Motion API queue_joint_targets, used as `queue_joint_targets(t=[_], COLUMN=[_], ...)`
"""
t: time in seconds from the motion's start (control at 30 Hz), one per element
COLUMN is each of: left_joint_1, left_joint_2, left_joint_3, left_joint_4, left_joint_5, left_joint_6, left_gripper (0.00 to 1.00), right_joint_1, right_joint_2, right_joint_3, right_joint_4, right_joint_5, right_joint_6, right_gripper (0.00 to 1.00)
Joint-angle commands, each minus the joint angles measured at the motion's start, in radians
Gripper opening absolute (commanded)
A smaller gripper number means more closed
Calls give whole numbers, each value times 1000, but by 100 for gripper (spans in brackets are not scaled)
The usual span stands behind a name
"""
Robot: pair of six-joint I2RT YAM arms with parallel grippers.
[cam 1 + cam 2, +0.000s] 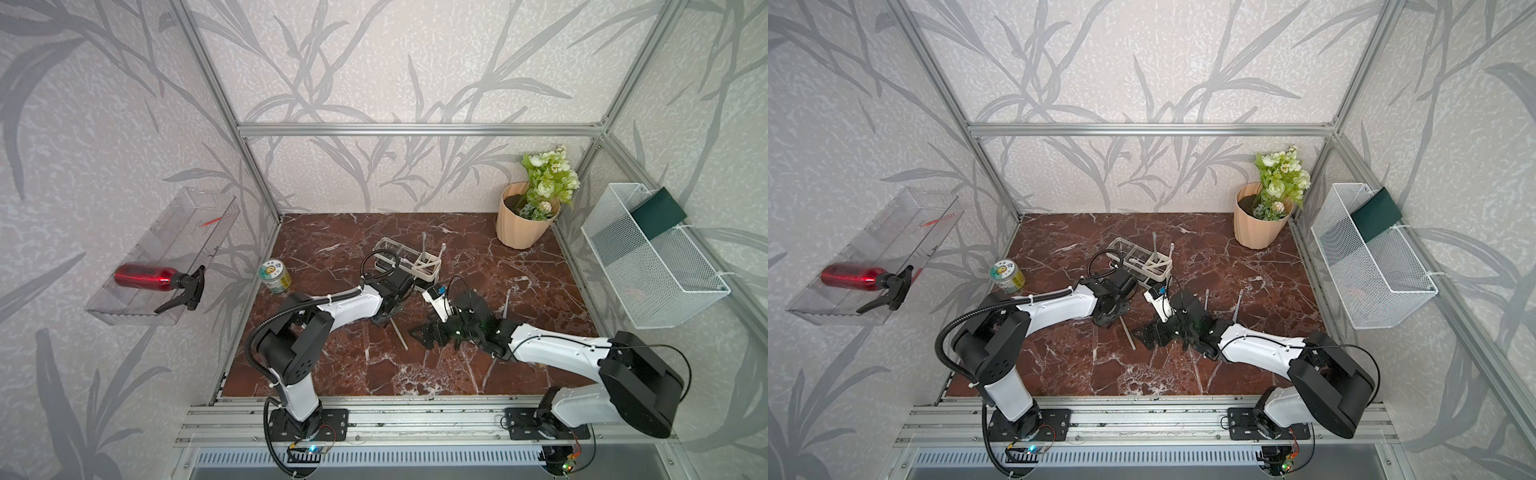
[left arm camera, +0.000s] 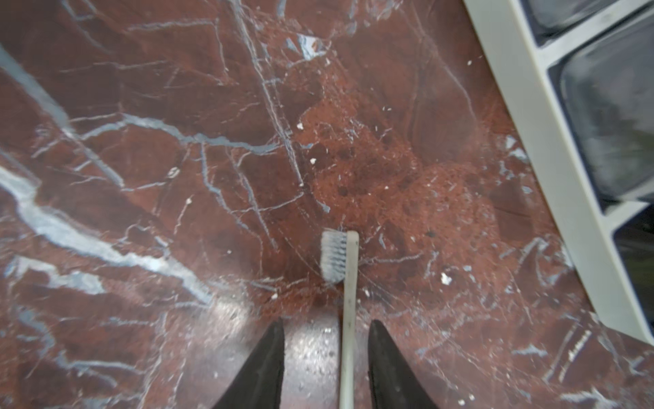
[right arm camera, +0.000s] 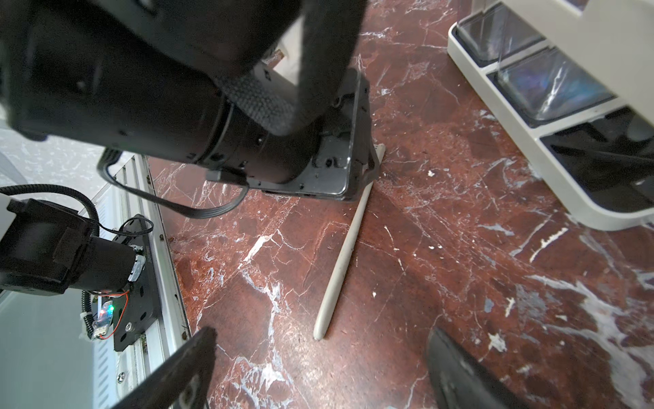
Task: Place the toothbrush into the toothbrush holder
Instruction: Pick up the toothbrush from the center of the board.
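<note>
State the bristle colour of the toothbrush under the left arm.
The bristles are white with greyish-blue tints; left wrist view shows them best.

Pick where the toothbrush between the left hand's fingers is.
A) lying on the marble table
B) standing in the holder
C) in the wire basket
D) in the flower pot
A: the left wrist view shows the toothbrush lying flat on the table, the left hand open around its handle, the holder apart from it.

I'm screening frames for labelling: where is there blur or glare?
Left wrist view: the marble tabletop smears at the edges, with glare between the left claw tips; the toothbrush is readable. Right wrist view: the left arm is soft. Both top views: crisp, evenly lit.
</note>
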Motion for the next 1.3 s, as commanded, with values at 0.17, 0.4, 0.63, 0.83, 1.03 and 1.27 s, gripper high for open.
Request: queue_joint_targets(t=[0.17,0.4,0.63,0.83,1.03,1.27], left_joint_1=[5,5,-3,-16,-18,-20], left_joint_2=[74,105,102,87,63,-13], left_joint_3=[79,84,53,12,-22,-28], left_joint_4=[-32,-51,-48,-44,-39,-56], left_joint_5=[17,36,75,79,71,57], left_joint_6=[22,21,16,16,22,45], left_gripper=[30,19,13,6,0,0], right_joint_1=[6,6,6,6,6,5], right_joint_2=[-31,-36,-43,-47,-44,-26], right_joint_3=[-3,-2,-2,-2,-2,6], right_joint_4=[-15,-19,-26,-29,-30,-34], right_joint_5=[16,18,21,23,21,17], right_joint_6=[-12,-10,-11,-11,-13,-12], right_gripper=[92,93,93,93,93,92])
